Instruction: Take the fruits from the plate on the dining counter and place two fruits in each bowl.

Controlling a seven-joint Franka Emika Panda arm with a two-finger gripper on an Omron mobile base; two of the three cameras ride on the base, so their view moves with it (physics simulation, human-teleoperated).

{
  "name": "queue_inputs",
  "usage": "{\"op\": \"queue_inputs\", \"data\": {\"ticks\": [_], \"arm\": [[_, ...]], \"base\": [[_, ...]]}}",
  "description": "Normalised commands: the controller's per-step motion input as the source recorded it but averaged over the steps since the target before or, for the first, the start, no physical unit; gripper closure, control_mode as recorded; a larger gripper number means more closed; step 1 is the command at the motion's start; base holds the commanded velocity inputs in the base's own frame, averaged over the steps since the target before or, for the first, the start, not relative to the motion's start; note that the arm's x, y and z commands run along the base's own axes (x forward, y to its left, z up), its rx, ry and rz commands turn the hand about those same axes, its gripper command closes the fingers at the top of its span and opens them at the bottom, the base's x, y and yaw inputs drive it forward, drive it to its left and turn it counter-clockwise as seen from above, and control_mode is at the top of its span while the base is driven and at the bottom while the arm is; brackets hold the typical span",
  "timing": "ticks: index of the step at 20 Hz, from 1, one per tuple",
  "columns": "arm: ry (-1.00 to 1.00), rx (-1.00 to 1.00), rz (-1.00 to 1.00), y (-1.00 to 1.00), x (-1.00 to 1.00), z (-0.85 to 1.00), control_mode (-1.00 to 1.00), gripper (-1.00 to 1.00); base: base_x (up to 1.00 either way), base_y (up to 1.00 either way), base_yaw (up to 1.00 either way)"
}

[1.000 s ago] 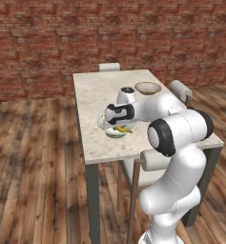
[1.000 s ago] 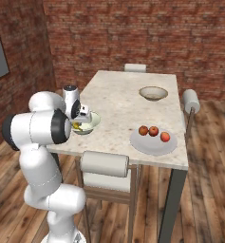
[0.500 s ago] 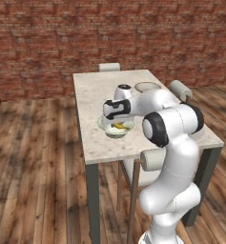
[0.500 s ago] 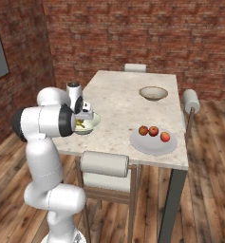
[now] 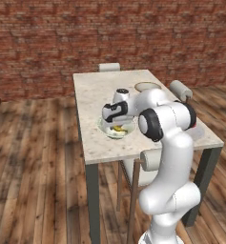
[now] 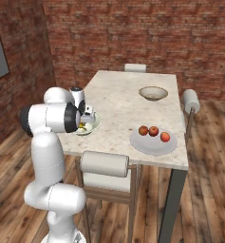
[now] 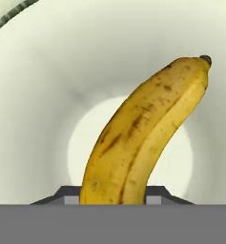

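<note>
The end effector [image 7: 113,202], clamped on the banana [image 7: 143,133], held it inside the green bowl [image 6: 91,127], while three apples [image 6: 154,131] sat on the plate [image 6: 149,146] and the tan bowl [image 6: 153,93] at twelve o'clock awaited fruit.

the banana [image 7: 143,138] has matt, brown-flecked yellow skin, the bowl [image 7: 43,95] looks smooth glazed ceramic, the counter [image 6: 118,102] speckled stone, the floor [image 5: 33,157] wood planks, the wall [image 5: 86,33] rough brick.

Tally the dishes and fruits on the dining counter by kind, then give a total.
Banana: 1, in the pale green-white bowl
Apples: 3, on the plate
Bowls: 2, the second tan-brown
Plate: 1
Total: 7
</note>
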Motion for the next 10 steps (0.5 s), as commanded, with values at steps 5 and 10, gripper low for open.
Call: {"op": "queue_inputs", "data": {"ticks": [5,10], "arm": [[0.0,0.0,0.0,0.0,0.1,-0.07,-1.0,1.0],[0.0,0.0,0.0,0.0,0.01,0.0,-1.0,-1.0]], "base": [[0.0,0.0,0.0],[0.0,0.0,0.0]]}}
